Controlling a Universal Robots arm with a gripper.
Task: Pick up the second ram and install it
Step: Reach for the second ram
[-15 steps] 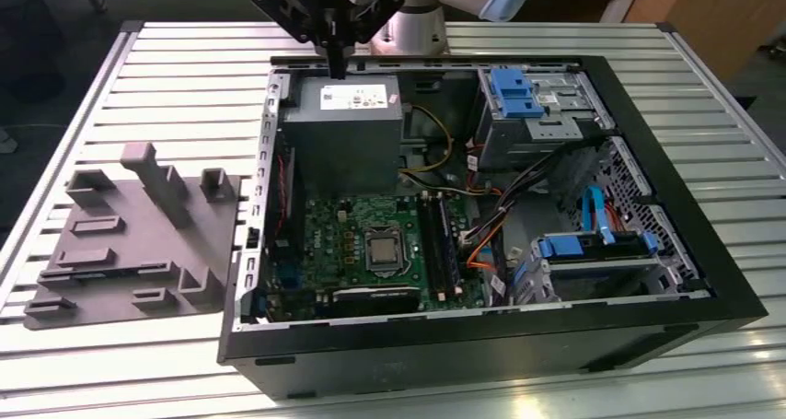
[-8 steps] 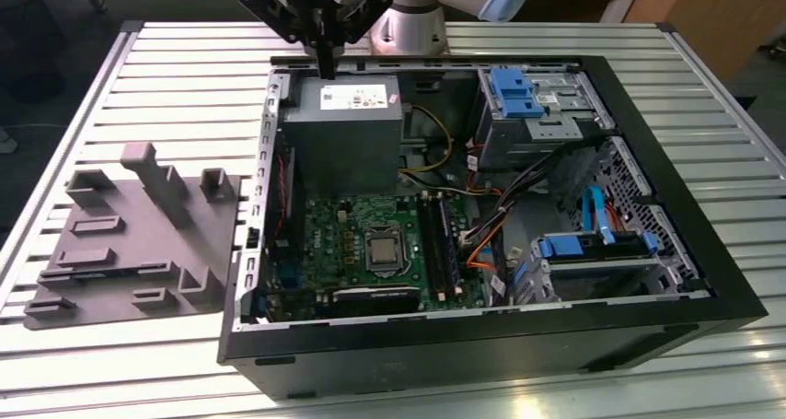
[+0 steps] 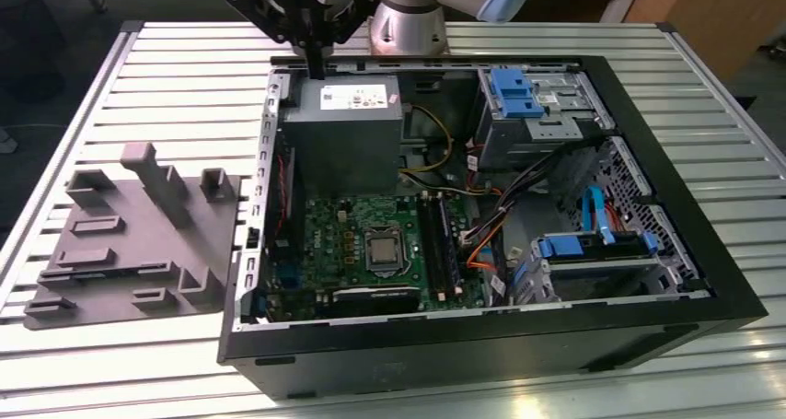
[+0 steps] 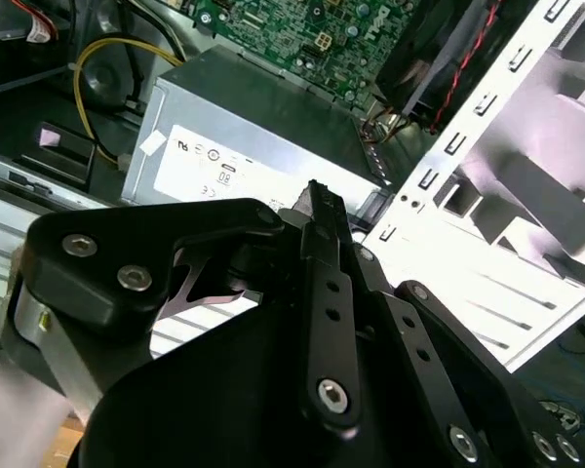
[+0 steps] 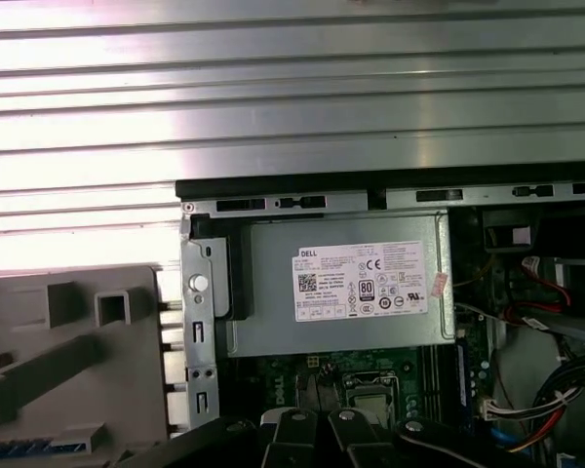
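A: State of claw (image 3: 317, 67)?
B: Fingers together, poised above rear edge of power supply (image 3: 341, 129), at the case (image 3: 491, 336) wall.
A: Where is the second ram?
B: Cannot tell. Motherboard (image 3: 356, 244) lies well apart from claw.

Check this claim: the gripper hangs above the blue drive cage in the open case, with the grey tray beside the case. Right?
No. The exterior view shows the gripper above the grey power supply, not the blue drive cage; the grey tray does lie beside the case.

The slatted metal table (image 3: 184, 78) shines; the grey plastic tray (image 3: 135, 244) is matt.
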